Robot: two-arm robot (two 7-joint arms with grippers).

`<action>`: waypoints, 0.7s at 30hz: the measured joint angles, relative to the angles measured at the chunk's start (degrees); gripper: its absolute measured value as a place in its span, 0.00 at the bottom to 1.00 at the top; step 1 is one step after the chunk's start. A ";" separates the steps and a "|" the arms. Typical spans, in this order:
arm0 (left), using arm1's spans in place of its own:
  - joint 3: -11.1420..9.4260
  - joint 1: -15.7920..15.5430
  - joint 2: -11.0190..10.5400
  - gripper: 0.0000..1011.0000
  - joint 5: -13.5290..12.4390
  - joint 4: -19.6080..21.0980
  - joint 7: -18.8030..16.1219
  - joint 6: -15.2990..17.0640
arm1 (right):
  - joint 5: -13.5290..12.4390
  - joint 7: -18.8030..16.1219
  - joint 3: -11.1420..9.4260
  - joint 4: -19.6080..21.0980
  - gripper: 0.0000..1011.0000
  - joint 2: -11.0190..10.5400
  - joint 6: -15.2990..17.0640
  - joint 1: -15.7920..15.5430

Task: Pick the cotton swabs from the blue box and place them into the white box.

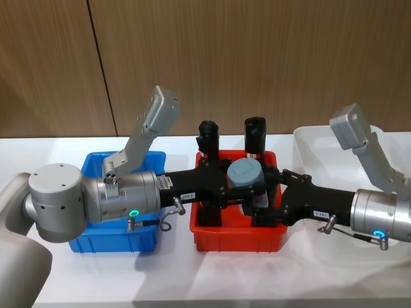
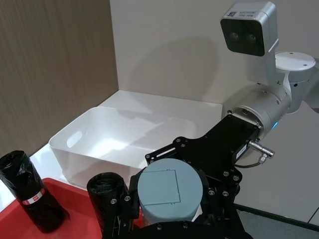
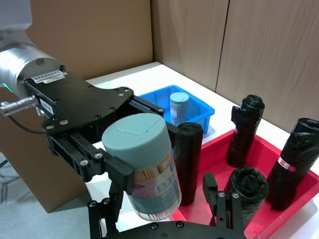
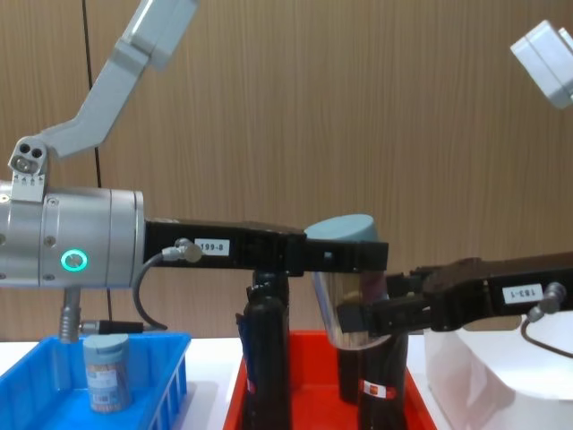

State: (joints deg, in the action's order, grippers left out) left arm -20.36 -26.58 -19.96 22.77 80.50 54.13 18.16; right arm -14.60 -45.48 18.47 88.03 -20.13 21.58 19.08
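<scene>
Grey-blue tubs [image 3: 149,169], two, black rolls [image 3: 246,129], perhaps four

A clear cylindrical tub of cotton swabs [image 1: 244,173] with a grey-blue lid hangs upright above the red plastic bin [image 1: 237,239], clamped by the left gripper [image 3: 144,154]. A second tub [image 4: 106,372] stands upright in the bright blue slotted box [image 1: 149,157] left of that bin. The glossy white box [image 2: 99,164] sits to the bin's right.

Clear, glossy plastic cotton swabs tub [image 3: 152,189] with smooth matt lid [image 3: 137,137]; glossy white box [image 2: 84,167], plastic blue box [image 1: 112,242], crinkled black film rolls [image 3: 244,132], wood-grain wall [image 1: 257,58] behind.
</scene>
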 joint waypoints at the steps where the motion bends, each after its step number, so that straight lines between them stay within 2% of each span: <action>1: 0.00 0.00 0.00 0.66 0.00 0.00 0.01 0.00 | -0.08 -0.09 0.02 -0.02 0.99 -0.02 0.02 0.03; 21: 0.03 -0.01 0.00 0.66 -0.02 0.00 -0.01 0.00 | -2.99 -3.07 0.54 -0.06 0.99 -0.84 0.46 0.22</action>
State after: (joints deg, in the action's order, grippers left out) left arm -20.34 -26.59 -19.96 22.75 80.50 54.12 18.16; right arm -17.59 -48.55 19.01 87.97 -20.97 22.04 19.30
